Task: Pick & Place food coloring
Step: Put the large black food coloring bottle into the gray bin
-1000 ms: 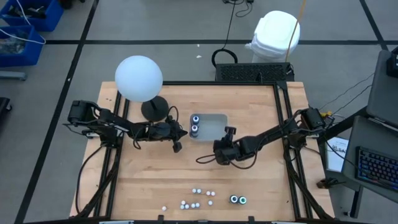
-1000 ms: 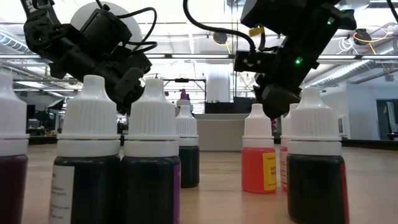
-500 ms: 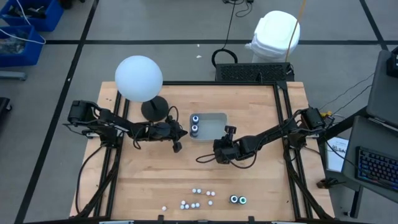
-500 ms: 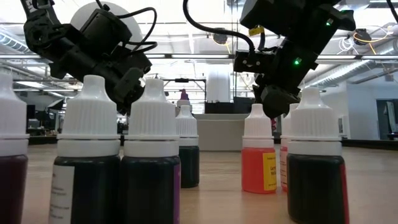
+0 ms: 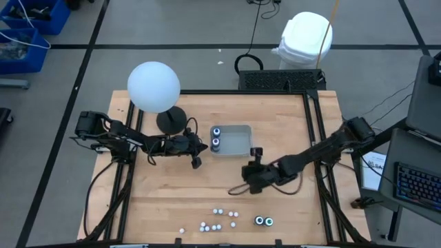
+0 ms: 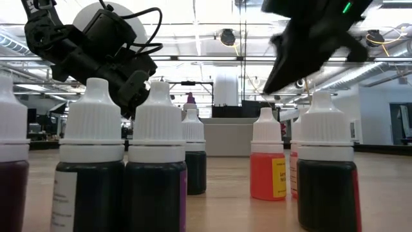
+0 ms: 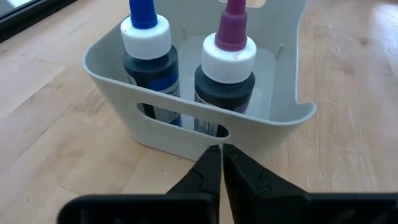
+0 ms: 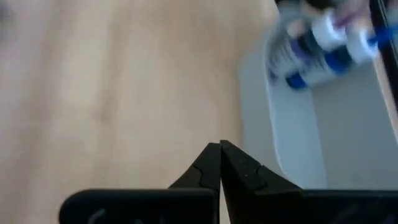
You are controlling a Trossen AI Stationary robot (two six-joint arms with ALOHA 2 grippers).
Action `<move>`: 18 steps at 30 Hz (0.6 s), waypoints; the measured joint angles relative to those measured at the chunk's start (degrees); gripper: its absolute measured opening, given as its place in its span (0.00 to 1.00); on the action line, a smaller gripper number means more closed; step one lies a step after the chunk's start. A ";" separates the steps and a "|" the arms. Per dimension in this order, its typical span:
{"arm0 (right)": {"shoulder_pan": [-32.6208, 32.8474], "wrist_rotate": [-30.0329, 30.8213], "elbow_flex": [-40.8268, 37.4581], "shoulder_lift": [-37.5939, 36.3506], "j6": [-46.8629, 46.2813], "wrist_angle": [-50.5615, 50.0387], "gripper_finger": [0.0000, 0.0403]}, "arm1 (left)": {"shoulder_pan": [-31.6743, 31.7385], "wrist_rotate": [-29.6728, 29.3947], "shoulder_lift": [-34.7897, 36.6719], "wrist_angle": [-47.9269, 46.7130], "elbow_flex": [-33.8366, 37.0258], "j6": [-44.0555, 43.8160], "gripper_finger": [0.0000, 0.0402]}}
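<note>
The right gripper (image 5: 256,152), fingers pressed together and empty, has been drawn up and back from the tray (image 5: 240,131) toward its own base; the left gripper (image 5: 196,163) waits beside the tray, fingers nearly together

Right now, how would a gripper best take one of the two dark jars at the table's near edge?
Come straight down on the outer dark jar and close on its round body across the side-free axis: it stands upright, its neighbour touches one side, and the other sides look free.
</note>
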State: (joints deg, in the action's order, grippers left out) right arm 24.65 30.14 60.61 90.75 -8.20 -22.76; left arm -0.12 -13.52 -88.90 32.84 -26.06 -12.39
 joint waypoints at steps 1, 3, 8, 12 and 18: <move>1.06 -0.53 -0.02 -1.60 0.68 -0.02 0.00 | -0.02 0.00 0.00 0.00 0.00 -0.18 0.08; 3.01 -0.46 -0.91 -5.43 1.75 0.47 0.00 | 0.00 0.00 0.00 0.00 0.00 -0.37 0.10; 6.62 -0.18 -6.26 -16.94 2.03 5.14 0.00 | 0.00 0.00 0.00 0.07 0.02 -0.96 0.10; 6.88 -0.36 -12.15 -26.51 1.35 7.84 0.00 | -0.01 -0.01 0.00 0.28 0.02 -0.63 0.10; 6.31 -0.12 -22.21 -38.20 -2.41 11.19 0.00 | -0.02 0.16 0.02 -0.30 0.02 1.64 0.10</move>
State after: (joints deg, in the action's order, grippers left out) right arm 30.96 30.02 38.41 52.55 -10.61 -11.57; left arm -0.14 -13.36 -88.88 32.54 -26.04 -10.74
